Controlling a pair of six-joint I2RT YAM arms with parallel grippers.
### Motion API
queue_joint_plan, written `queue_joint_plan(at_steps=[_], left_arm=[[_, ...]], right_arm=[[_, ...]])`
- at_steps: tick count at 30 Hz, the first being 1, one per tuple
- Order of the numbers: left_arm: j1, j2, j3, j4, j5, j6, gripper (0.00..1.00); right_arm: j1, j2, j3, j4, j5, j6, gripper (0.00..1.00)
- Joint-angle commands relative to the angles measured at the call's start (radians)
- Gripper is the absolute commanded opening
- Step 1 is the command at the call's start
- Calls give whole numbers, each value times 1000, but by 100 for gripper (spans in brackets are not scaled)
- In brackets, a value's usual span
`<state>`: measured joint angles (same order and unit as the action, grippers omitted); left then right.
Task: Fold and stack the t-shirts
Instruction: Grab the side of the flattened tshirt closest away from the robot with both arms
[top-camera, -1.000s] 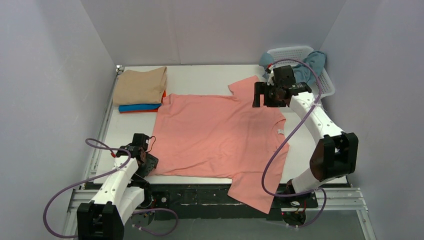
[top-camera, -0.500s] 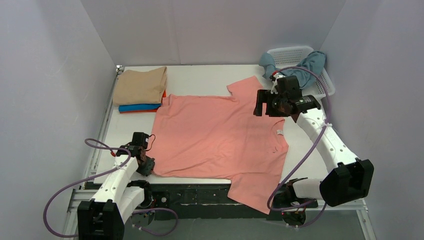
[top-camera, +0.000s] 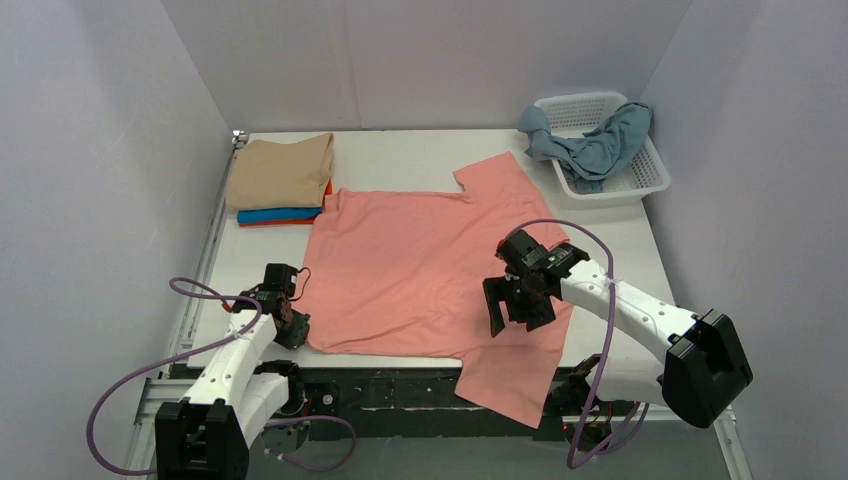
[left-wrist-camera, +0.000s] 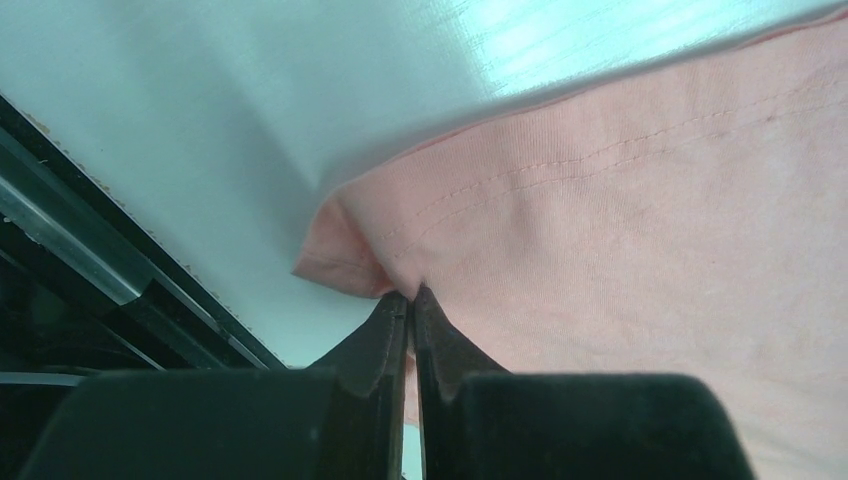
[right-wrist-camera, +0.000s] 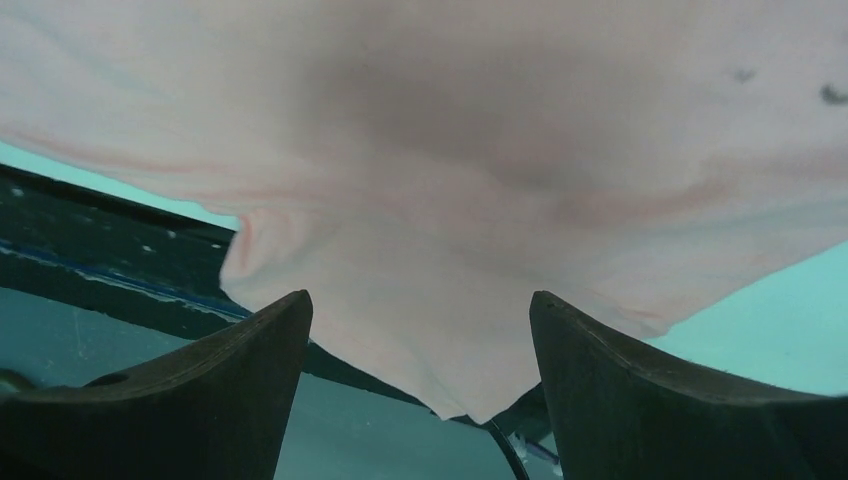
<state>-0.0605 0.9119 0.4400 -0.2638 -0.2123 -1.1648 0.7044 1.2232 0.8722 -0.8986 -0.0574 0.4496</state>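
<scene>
A salmon pink t-shirt (top-camera: 420, 260) lies spread flat on the white table, with one sleeve (top-camera: 505, 385) hanging over the near edge. My left gripper (top-camera: 297, 330) is shut on the shirt's near-left hem corner (left-wrist-camera: 350, 250), and the cloth is pinched between its tips (left-wrist-camera: 410, 295). Over the shirt's near-right part my right gripper (top-camera: 515, 305) hovers open. In the right wrist view the pink cloth (right-wrist-camera: 450, 150) shows beyond the spread fingers (right-wrist-camera: 270, 340), which hold nothing. At the far left, folded beige tan (top-camera: 280, 170), bright blue (top-camera: 275, 214) and orange (top-camera: 327, 188) shirts lie stacked.
A white lattice basket (top-camera: 650, 180) at the far right corner holds a crumpled dusty grey-blue shirt (top-camera: 595, 145). Grey walls close in the table on three sides. A black rail (top-camera: 400, 385) runs along the near edge.
My left gripper has closed on the shirt's hem corner. My right arm has swung from beside the basket down to the near-right part of the shirt, still open.
</scene>
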Motion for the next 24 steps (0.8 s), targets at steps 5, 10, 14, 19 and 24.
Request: queue_joint_plan(at_steps=[5,10,14,19,24], left_arm=[[3,49,-91,-35,48,-7,0],[3,73,-91,-23,56,-3,0],[3,89,-90,-10,64,-14,0],[4,100,-68,-26,51,-16,0],[3,94,-40,-58,28,-11,0]], right_arm=[[-31,34,-108,92,47,178,91],[-218,246,-25,217,103,138,90],[-311,419,107,205,118,92,90],[-399,594,270,175,78,54,90],[-427,710,439,103,74,6,90]])
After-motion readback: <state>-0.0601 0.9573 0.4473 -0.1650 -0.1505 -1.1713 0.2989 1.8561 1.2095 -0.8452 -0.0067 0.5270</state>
